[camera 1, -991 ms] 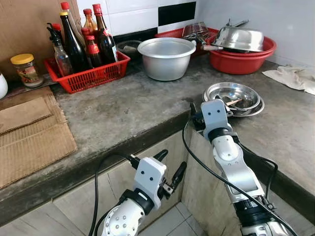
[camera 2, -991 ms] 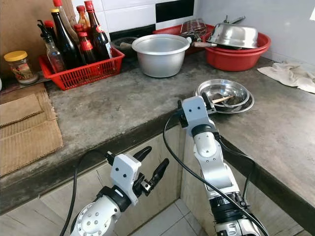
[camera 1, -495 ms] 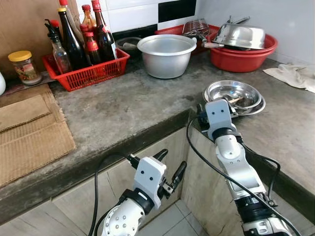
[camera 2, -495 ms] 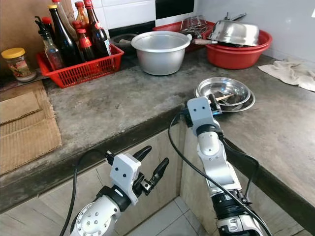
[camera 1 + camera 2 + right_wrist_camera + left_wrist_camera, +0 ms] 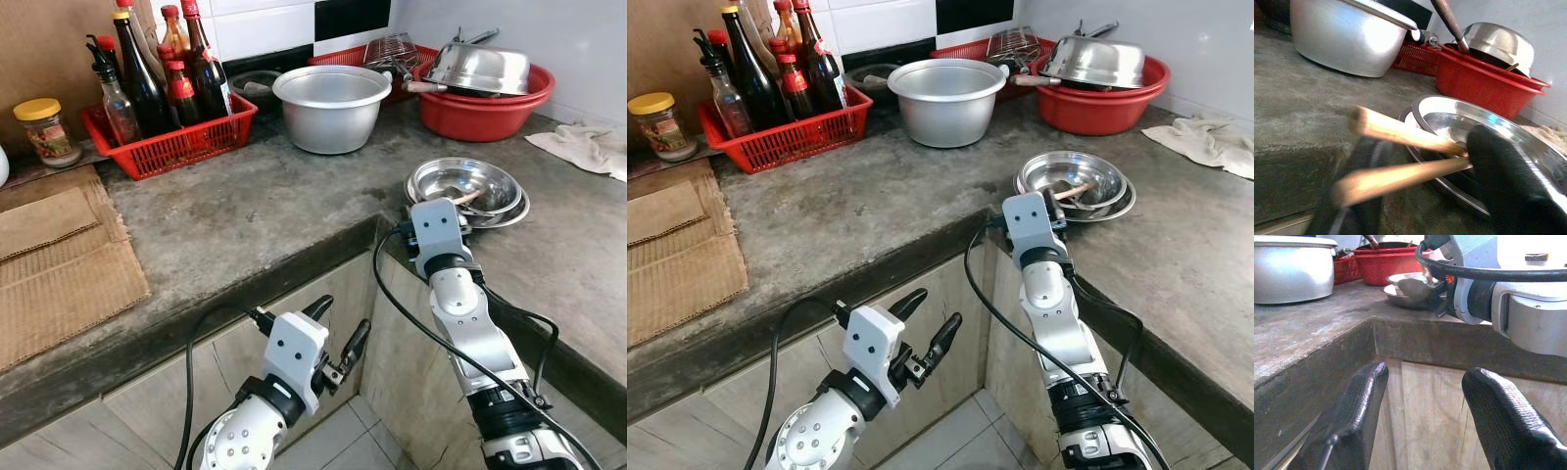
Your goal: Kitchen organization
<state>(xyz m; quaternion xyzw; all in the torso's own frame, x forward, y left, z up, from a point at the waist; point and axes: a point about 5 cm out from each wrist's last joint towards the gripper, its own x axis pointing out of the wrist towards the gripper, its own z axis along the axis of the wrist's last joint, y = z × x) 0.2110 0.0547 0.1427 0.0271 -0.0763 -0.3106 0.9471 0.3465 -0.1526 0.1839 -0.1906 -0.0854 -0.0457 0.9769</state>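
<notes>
Right wrist view: two wooden chopsticks (image 5: 1400, 156) lie crossed between the right claw's fingers (image 5: 1508, 181), their far ends down in the stacked steel bowls (image 5: 468, 186) near the bench (image 5: 255, 211) corner. The sticks are blurred, and I cannot tell whether the fingers have closed on them or merely flank them. From the head views the right claw (image 5: 443, 206) sits at the bowls' near rim, its arm reaching up from below the bench edge.

The left claw (image 5: 336, 331) hangs below the bench in front of the cabinet, fingers spread wide and holding nothing.

Further out stand a pot (image 5: 331, 110), a red basin (image 5: 480, 103) with an upturned steel bowl, a red basket (image 5: 171, 147) of bottles, a jar (image 5: 39, 132) and a cloth (image 5: 586, 152).

The risk, as I judge it: crossed sticks may scissor apart under a pinch, so one could slip free and roll off the nearby edge. A lift that drags on the rim could also shift or tip the loosely stacked bowls.
</notes>
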